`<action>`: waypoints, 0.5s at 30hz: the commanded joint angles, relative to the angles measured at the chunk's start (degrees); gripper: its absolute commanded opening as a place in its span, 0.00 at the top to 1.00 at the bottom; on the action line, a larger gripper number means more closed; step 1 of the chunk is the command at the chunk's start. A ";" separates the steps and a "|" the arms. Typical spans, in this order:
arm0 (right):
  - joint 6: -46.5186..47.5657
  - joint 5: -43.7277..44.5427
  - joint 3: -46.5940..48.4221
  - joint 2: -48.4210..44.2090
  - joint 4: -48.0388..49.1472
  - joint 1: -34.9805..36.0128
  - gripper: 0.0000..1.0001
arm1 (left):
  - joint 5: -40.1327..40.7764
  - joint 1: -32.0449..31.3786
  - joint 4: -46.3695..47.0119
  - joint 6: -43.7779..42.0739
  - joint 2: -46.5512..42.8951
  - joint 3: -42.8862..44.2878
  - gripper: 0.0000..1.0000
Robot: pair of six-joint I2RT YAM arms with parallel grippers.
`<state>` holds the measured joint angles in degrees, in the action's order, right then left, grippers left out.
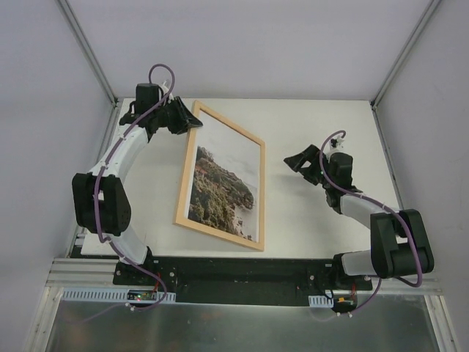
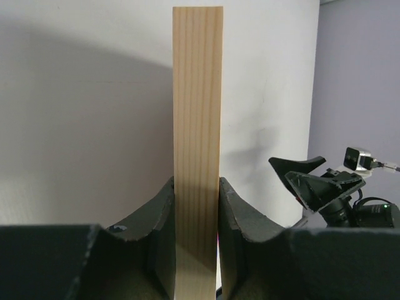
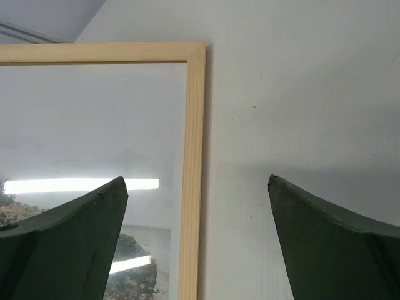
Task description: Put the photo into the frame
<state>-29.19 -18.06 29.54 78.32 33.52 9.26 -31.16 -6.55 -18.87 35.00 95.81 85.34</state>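
Pinches a wood strip of the frame (image 1: 185, 176) between the fingers (image 2: 159, 215) of the left claw (image 2: 197, 184), at the corner right by that claw. Holds the right claw (image 1: 294, 163) spread wide, gripping nothing (hanging above the table (image 1: 315, 121)), the frame's other long edge just off its tips. Shows the photo (image 1: 220, 194) behind the pane (image 3: 94, 125), between the two claws, nearer the left one.

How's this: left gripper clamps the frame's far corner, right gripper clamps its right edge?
Wrong on the right gripper: it is open, gripping nothing, beside the frame, as the right wrist view shows. The left gripper does clamp the far corner.
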 commanded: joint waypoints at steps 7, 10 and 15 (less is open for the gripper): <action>5.46 -6.80 1.39 0.60 -3.02 -3.19 0.04 | -4.17 0.04 35.90 7.97 7.09 -17.66 1.00; 6.68 -8.12 2.10 1.39 -3.89 -3.89 0.04 | -5.49 0.04 41.80 9.29 11.84 -18.19 1.00; 8.09 -10.14 3.07 3.32 -4.69 -4.69 0.04 | -6.81 0.22 46.47 10.44 17.38 -18.89 0.74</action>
<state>-23.79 -25.02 29.91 80.49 28.97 5.32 -39.40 -6.31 21.15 45.91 110.43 67.53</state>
